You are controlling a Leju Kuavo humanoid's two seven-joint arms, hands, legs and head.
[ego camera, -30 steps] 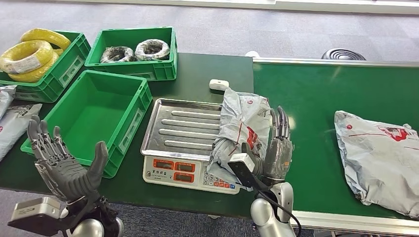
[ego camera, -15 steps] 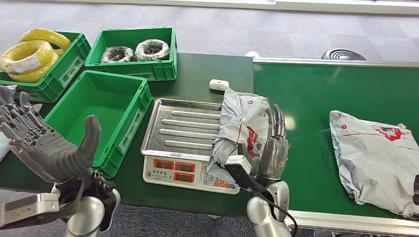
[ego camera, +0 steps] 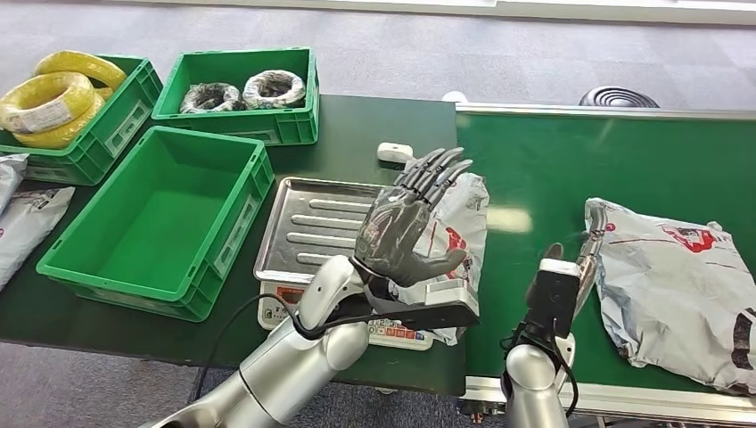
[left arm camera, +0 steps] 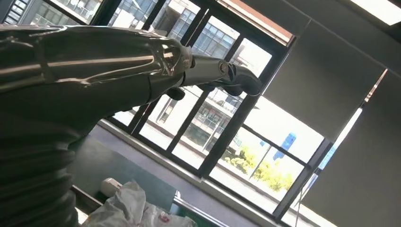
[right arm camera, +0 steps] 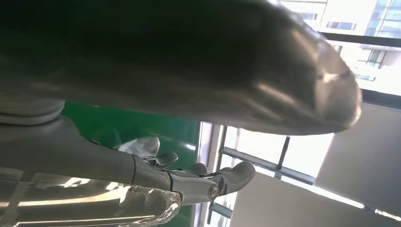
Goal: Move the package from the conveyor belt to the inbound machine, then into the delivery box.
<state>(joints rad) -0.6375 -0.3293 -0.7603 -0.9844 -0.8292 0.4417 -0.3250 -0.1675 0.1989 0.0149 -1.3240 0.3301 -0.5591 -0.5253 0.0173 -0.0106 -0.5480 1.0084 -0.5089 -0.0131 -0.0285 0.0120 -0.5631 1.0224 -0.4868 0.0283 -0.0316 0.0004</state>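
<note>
Package [ego camera: 450, 227] lay slumped on the right side of the inbound machine's steel tray [ego camera: 316, 223], part of it hanging over the keypad edge toward the conveyor belt [ego camera: 571, 169], so the belt-to-machine leg looked done, w/ no hand on it. Left hand [ego camera: 406, 223] was over the tray in front of the package, back of the hand showing, fingers spread and holding nothing; whether it touched the bag couldn't be told from head view. Right hand [ego camera: 579, 259] was on the belt side between the two bags, mostly hidden behind its wrist camera; right wrist view showed fingers extended w/ nothing in them, so it read as released. A second package [ego camera: 677, 285] sat further right on the belt, close beside the right hand. Delivery box [ego camera: 156, 214], the unfilled green crate left of the scale, was near the tray. Judged step: transfer machine → box pending. Next move prob. needs left hand to close around the soft bag, lift it clear of the tray lip, carry it left and drop it inside the crate walls. Limp poly bag could sag or slip.
</note>
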